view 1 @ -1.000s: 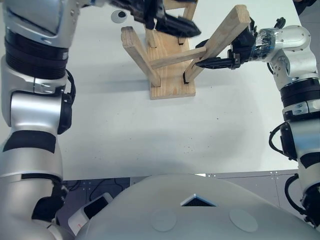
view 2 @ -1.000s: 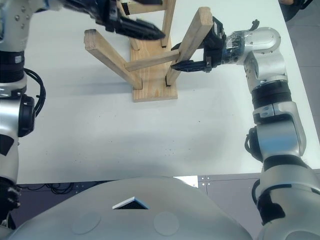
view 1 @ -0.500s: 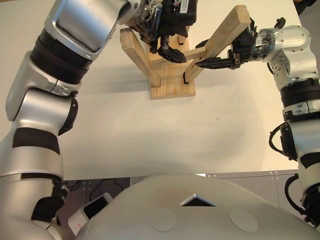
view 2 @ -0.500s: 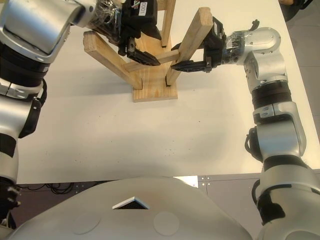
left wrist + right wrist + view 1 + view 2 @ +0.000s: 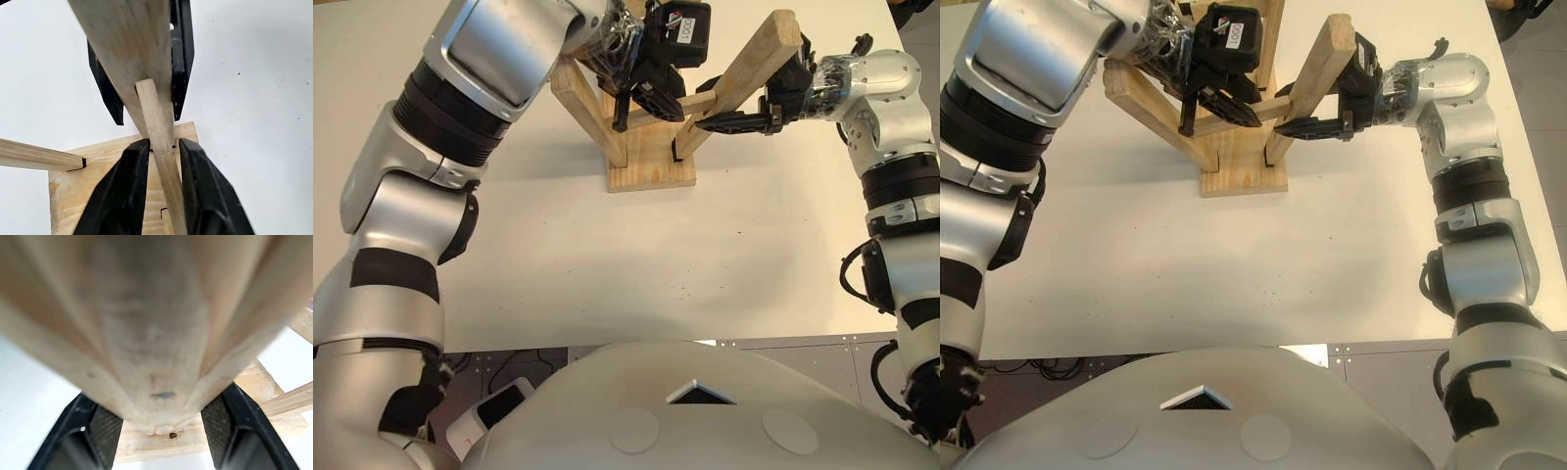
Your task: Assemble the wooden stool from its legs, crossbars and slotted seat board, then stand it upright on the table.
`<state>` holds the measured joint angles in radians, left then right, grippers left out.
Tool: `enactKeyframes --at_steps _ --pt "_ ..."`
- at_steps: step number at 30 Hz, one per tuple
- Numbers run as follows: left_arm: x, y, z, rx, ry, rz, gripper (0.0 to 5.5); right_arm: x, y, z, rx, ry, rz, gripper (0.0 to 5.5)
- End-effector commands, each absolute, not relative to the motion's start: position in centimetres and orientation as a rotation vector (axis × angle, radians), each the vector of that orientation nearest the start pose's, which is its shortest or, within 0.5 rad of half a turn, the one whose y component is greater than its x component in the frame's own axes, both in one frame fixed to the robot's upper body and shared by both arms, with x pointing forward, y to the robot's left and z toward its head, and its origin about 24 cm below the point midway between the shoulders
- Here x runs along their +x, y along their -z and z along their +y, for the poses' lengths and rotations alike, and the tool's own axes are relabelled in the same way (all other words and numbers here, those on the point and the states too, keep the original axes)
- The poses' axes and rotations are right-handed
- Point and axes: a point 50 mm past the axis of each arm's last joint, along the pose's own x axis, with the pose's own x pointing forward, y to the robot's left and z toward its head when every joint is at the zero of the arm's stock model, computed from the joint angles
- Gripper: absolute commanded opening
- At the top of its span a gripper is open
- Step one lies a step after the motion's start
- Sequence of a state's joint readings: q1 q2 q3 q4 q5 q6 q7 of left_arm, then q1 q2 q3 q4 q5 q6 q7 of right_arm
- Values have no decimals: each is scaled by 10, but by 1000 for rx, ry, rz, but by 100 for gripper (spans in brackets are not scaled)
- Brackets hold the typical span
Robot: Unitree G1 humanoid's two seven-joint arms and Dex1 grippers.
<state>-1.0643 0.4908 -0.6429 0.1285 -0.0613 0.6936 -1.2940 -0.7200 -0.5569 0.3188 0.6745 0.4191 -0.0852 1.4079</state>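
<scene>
Evidently the right gripper (image 5: 710, 106) clenched the tilted leg (image 5: 754, 61) at one o'clock, likely steadying it in the seat board (image 5: 651, 174) so the crossbar (image 5: 697, 102) could seat. The left gripper (image 5: 651, 103) sat around that crossbar at twelve — clamped or loose, I could not tell. The board lay flat on the table (image 5: 607, 274), legs up.

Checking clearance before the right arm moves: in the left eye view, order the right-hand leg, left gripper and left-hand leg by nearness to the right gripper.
1. The right-hand leg: held in the right gripper, stool's right.
2. The left gripper: mid-stool.
3. The left-hand leg: stool's far left.
</scene>
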Motion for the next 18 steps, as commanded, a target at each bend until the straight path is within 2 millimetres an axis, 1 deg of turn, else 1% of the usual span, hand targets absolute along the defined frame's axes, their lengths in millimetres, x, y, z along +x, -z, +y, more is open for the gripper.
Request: enactKeyframes --at_steps 1,6,12,16,18 --pt "321 -169 60 844 1480 567 79 313 -53 -191 -336 -1359 494 203" --pt "319 -162 52 839 1508 587 72 314 -53 -188 -331 -1358 489 203" --pt "319 -141 47 840 1525 659 63 318 -58 -180 -332 -1355 454 203" --pt "316 -131 42 834 1550 693 60 319 -60 -173 -339 -1366 442 203" --pt "313 -122 39 838 1565 725 59 321 -62 -170 -359 -1360 429 203"
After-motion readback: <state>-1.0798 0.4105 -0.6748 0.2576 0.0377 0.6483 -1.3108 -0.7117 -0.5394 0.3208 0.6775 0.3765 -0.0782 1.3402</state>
